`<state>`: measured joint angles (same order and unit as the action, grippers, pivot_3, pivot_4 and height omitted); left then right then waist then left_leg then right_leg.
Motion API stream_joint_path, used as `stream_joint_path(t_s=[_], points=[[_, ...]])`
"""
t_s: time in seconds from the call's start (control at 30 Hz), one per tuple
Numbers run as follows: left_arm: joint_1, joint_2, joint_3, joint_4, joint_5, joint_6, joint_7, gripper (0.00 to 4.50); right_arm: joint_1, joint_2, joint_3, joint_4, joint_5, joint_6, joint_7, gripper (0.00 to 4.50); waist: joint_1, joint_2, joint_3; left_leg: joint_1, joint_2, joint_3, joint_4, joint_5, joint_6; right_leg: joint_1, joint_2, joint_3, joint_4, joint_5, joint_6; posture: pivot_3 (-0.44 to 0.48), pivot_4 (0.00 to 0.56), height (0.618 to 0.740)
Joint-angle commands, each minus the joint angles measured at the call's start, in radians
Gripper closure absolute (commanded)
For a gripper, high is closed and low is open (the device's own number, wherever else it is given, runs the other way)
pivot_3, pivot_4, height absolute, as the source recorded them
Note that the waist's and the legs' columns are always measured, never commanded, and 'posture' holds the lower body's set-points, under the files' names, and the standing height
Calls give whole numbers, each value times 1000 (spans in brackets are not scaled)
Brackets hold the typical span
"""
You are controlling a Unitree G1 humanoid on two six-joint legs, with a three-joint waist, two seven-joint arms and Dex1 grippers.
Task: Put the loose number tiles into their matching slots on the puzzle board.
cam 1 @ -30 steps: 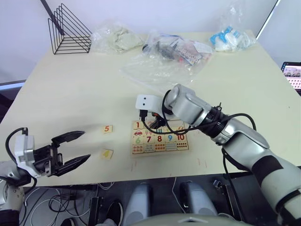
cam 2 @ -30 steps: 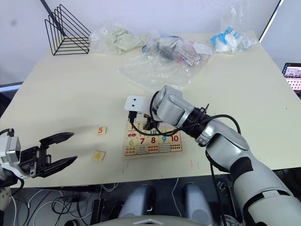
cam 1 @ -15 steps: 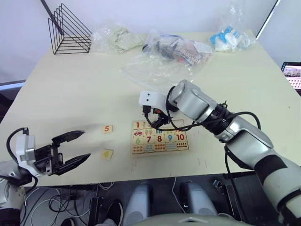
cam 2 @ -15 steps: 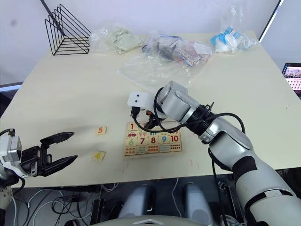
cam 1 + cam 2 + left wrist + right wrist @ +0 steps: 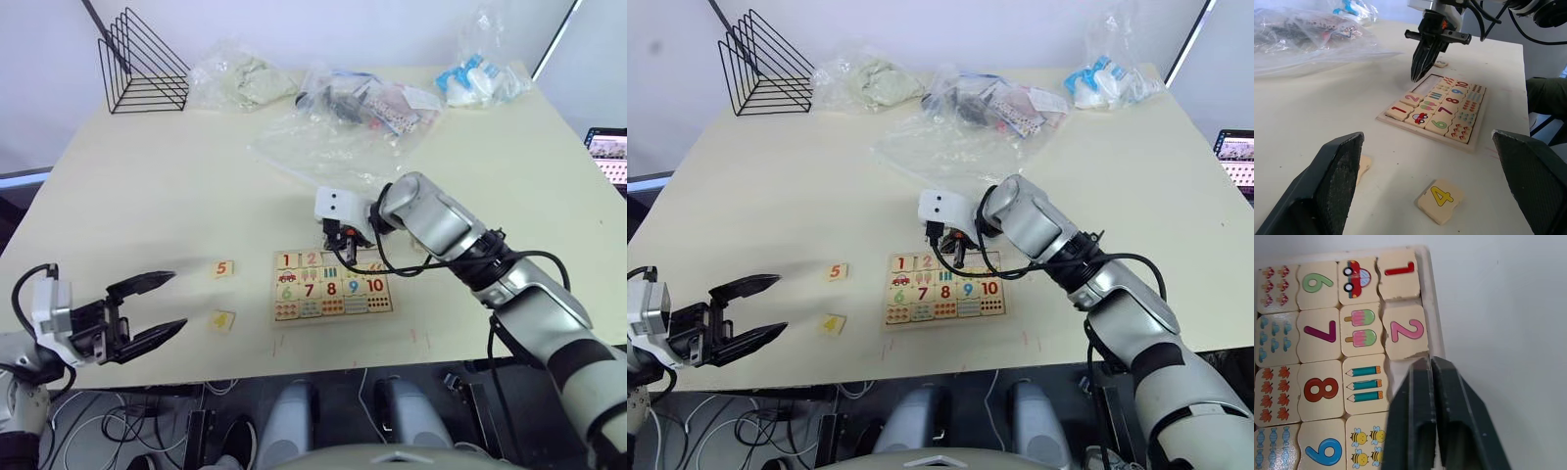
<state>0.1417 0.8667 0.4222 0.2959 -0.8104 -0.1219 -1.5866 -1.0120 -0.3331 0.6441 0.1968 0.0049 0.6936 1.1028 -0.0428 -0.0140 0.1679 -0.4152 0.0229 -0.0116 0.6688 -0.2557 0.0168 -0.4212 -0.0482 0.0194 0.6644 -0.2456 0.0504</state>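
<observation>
Cream-coloured tabletop (image 5: 157, 186) bearing the following items. Square wooden number puzzle board (image 5: 332, 285), lying flat near the front edge, its tiles carrying coloured numerals 1, 2 and 6 to 10 beside picture tiles of a car, lollies, pencils and bees. Right gripper (image 5: 339, 241), hanging over the back edge of the board, its two black fingers pressed together and pinching nothing; in the right wrist view the fingertips are pointing at the vacant slot just beside the pink numeral 2 tile (image 5: 1405, 332). Loose square wooden tile with orange 5 (image 5: 224, 267), sitting on the table to the left of the board, apart from it. Loose square wooden tile with yellow 4 (image 5: 223, 319), sitting nearer the front edge, below the 5 tile and also clear of the board. Another small loose tile (image 5: 1440, 63) is lying to the right of the board, off its back right corner; its face cannot be read. Left gripper (image 5: 157, 311), hovering at the front left corner of the table, near the 4 tile, its fingers spread wide and carrying nothing. Black wire rack (image 5: 141, 62), standing at the far left corner. Clear plastic bags (image 5: 353, 108) with assorted contents, resting along the far edge.
</observation>
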Motion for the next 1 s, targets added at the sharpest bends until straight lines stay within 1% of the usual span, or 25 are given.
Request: stream_joint_path(t_s=[0.03,0.43,1.0], points=[[9,18,19,-1,-20,-17,-28,0,23,-6,-30,-43,-6,-60,-3,4457,1,0,0,0,0,0,0,0,0,0,0,0,0,0,0,0,150,740],[12,22,21,-3,-22,-18,-28,0,63,3,-11,-7,-66,-145,-20,4457,1,0,0,0,0,0,0,0,0,0,0,0,0,0,0,0,150,740],[9,20,22,-7,-21,-14,-28,0,84,37,-12,24,-103,-164,-10,4457,1,0,0,0,0,0,0,0,0,0,0,0,0,0,0,0,150,740]])
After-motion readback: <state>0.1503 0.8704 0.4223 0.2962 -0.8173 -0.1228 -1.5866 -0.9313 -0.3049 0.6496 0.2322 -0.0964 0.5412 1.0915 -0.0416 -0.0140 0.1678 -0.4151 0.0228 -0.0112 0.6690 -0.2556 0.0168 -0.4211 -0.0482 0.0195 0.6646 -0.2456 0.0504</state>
